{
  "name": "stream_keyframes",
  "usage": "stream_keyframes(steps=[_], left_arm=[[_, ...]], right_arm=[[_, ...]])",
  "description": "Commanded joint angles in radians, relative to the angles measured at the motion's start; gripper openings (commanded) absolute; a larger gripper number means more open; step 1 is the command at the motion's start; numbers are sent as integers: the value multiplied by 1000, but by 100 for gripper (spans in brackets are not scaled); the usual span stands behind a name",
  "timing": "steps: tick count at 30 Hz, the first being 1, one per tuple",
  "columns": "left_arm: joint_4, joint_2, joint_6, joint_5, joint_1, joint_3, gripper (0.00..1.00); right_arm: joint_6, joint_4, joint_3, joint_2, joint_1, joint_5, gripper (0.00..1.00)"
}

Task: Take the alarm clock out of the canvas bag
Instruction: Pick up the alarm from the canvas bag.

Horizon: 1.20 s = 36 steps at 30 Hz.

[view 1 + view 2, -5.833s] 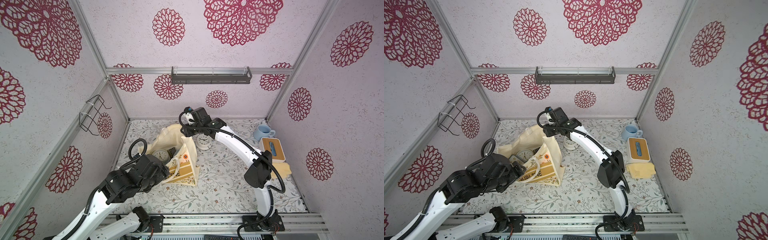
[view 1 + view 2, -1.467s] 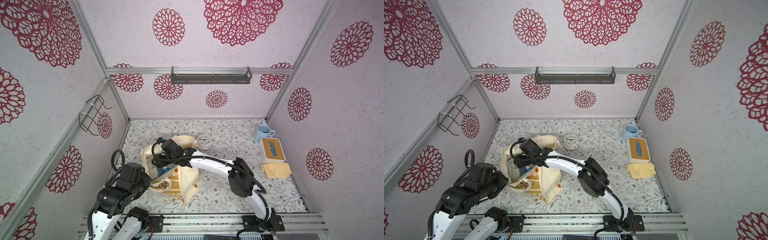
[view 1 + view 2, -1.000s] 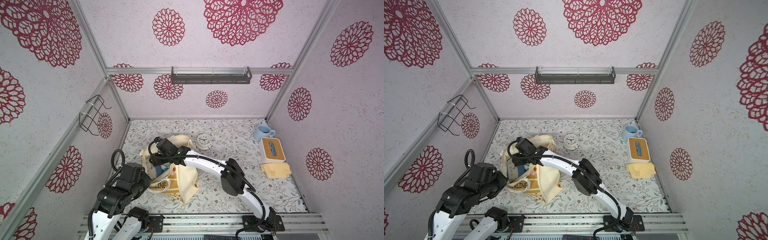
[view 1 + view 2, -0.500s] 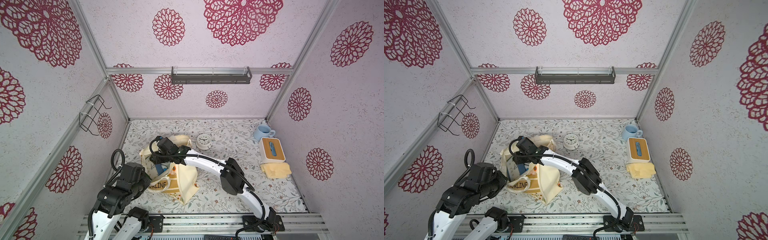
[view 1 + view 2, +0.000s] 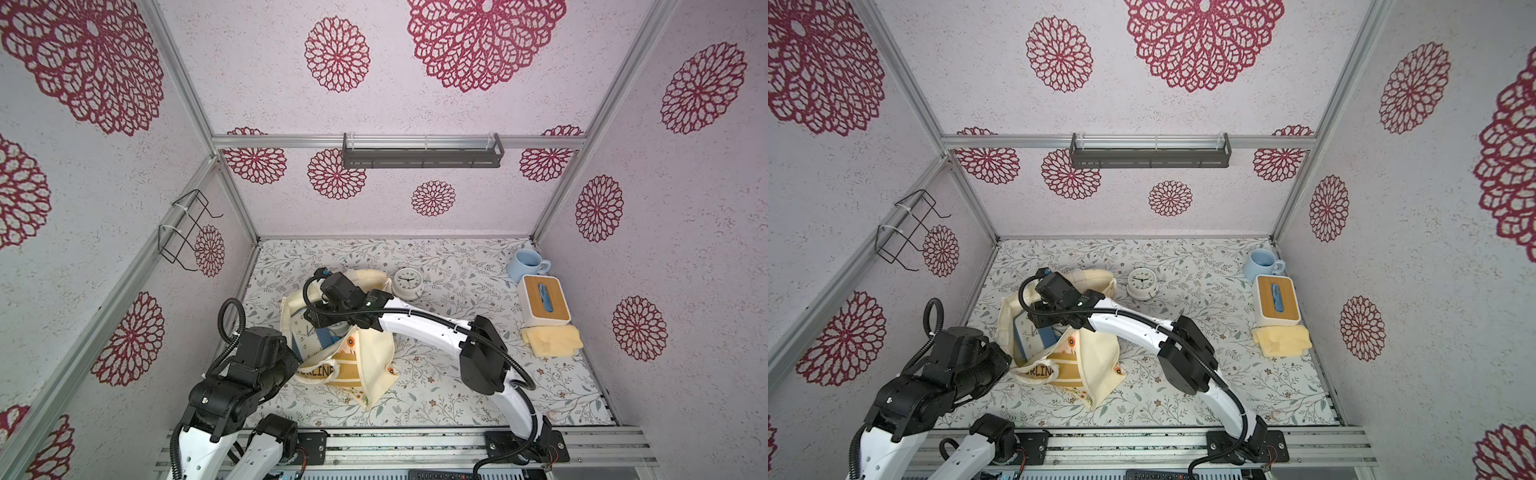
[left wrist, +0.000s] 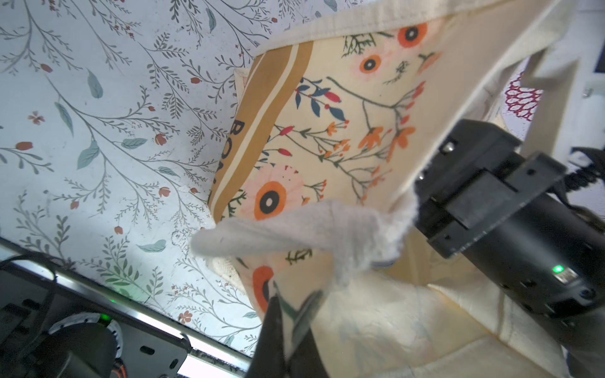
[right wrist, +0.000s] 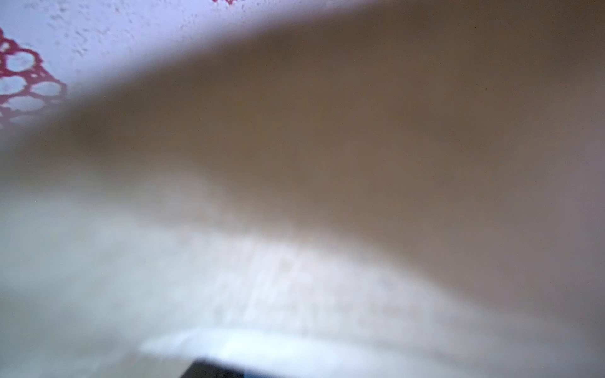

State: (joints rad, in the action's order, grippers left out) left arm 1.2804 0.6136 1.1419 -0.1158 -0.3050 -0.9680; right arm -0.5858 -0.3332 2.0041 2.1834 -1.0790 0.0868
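Nearest the base, the left gripper (image 6: 292, 304) is clamping tight on the cream rim of the canvas bag (image 5: 374, 359). Its dark fingers (image 6: 272, 327) are pinching the fabric and holding that edge up off the floral table cover (image 5: 457, 386). The bag is sitting on the left half of the table. Its mustard-striped panel with dark lettering and orange flowers is facing the base, and its mouth is gaping upward.

The right arm (image 5: 419, 328) is arching across from the right and dipping its wrist into that opening. The right gripper (image 5: 332, 326) is sitting down inside the bag with its jaws hiding under the wrist, so I cannot tell whether they are parted or gripping anything. The right wrist view is showing mostly blurred cream cloth at close range.

Inside the bag, right at that gripper, a blue-edged clock (image 5: 309, 332) is sitting with its white face up; both top views are showing it (image 5: 1030, 338).

Just right of the bag's far corner a round white alarm clock (image 5: 408, 282) is standing on the table, clear of both arms.

Along the right side, a yellow cloth (image 5: 550, 340) is lying against a white box (image 5: 544, 305) with a wooden top, and a blue mug (image 5: 524, 266) is standing behind it in the far corner.

Farthest off, a grey shelf (image 5: 422, 151) is hanging on the back wall, and a wire rack (image 5: 183, 232) is hanging on the left wall.
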Motion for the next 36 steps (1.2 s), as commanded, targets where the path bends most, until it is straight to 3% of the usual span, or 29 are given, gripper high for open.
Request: stream_keyframes(steps=[1,8,15,25,36], left_arm=[[12,-1,-21,-45,3,-24,0],[12,19,-44,-50,1,-62,0],[-14,62,-152,-31,1,-110,0],[-128,71,-294,58,1,-221,35],[-233,93,-427,148,1,-413,60]], right_arm=[[49,-10,-41,-139,39,-20,19],[54,5,-136,-276,83,6,19],[105,74,-206,-410,127,68,17],[168,165,-207,-506,191,217,13],[190,132,-66,-555,220,245,12]])
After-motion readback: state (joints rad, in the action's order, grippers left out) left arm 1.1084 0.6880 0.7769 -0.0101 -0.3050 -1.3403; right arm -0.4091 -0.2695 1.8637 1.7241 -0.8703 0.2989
